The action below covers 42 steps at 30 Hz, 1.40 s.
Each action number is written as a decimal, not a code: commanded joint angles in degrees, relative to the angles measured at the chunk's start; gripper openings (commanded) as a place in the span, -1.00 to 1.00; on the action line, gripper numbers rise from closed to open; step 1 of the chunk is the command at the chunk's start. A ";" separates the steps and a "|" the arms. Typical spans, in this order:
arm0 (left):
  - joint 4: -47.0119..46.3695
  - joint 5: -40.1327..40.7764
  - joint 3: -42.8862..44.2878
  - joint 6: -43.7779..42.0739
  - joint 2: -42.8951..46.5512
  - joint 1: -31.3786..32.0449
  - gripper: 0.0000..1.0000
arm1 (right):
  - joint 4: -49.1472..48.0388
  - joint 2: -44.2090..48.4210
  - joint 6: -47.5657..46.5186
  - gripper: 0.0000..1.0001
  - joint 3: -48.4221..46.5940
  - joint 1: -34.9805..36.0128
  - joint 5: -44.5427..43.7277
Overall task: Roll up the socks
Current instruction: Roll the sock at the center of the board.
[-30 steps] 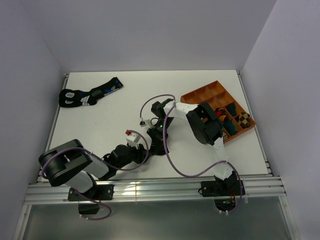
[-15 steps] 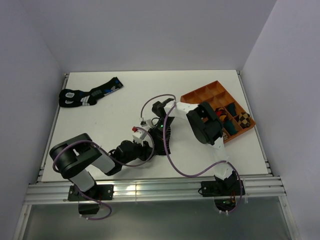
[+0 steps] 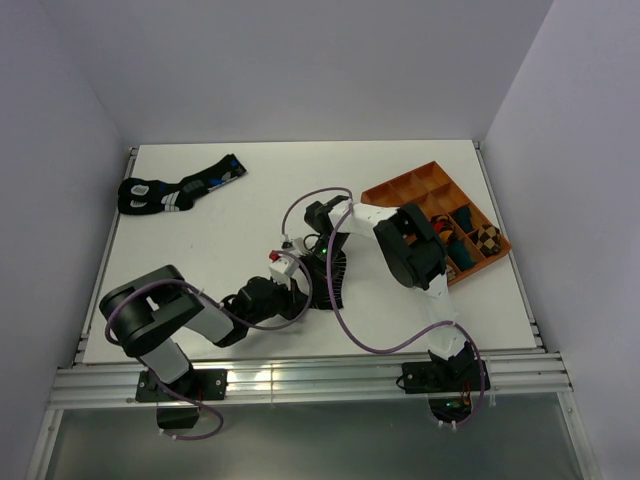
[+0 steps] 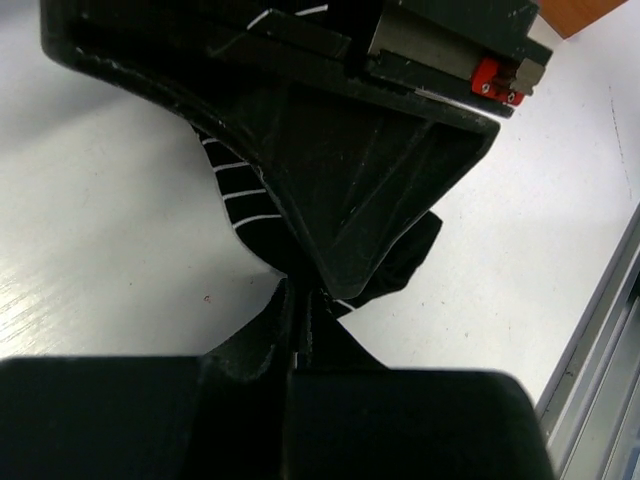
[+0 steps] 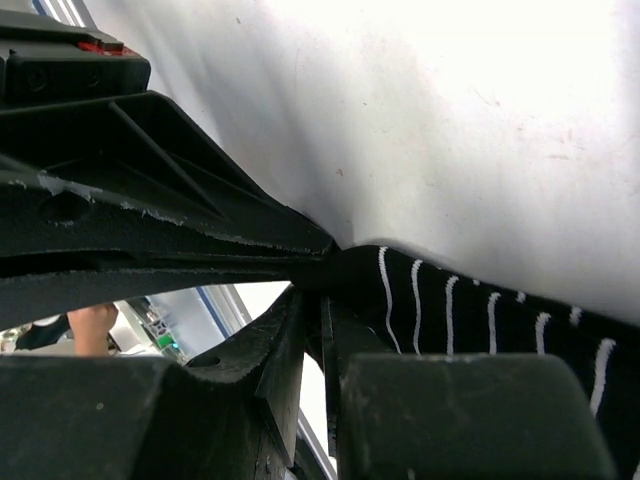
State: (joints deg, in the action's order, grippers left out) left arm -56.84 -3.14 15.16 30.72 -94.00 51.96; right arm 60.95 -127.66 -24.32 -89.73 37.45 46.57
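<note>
Striped sock (image 3: 332,285) sits bunched at the middle of the table (image 3: 200,230), caught between both grippers. Here's the change: the left gripper (image 4: 298,305) has slid in from 8 o'clock over the last second. Its jaws were partly open then and have now snapped fully together at the sock's edge; whether they caught cloth, I can't tell. The right gripper (image 5: 320,300), reaching in from 1 o'clock, hasn't budged. Its jaws are nearly closed, pinching the sock's end, and in its own view the stripes trail toward 4 o'clock.

Left gripper (image 4: 298,310) swung in from left toward table centre, jaws now closed at near edge of striped ankle sock (image 4: 240,192)
</note>
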 commanded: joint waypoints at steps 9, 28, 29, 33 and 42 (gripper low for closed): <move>29.39 10.94 5.67 7.33 7.86 2.17 -0.99 | -8.91 10.31 3.92 0.02 3.25 -0.80 -7.28; 72.99 3.94 23.50 20.70 15.34 1.30 -0.99 | -29.83 38.87 0.15 0.02 26.95 -6.69 -15.46; 74.92 1.06 24.04 20.52 14.99 0.86 -0.99 | -31.75 41.06 -1.07 -0.01 28.20 -6.60 -15.02; 75.82 -8.96 23.96 19.91 12.88 -5.36 -0.99 | -35.89 45.21 -5.12 -0.06 33.73 -5.29 -14.40; 71.08 -23.92 22.11 23.77 6.64 -11.53 -0.99 | -47.76 58.30 -11.27 -0.09 48.85 5.42 -17.20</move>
State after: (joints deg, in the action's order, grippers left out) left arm 15.51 -18.90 38.09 52.25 -85.93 41.32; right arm 20.99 -74.61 -31.92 -42.98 39.86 30.83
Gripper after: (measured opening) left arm 0.024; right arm 0.455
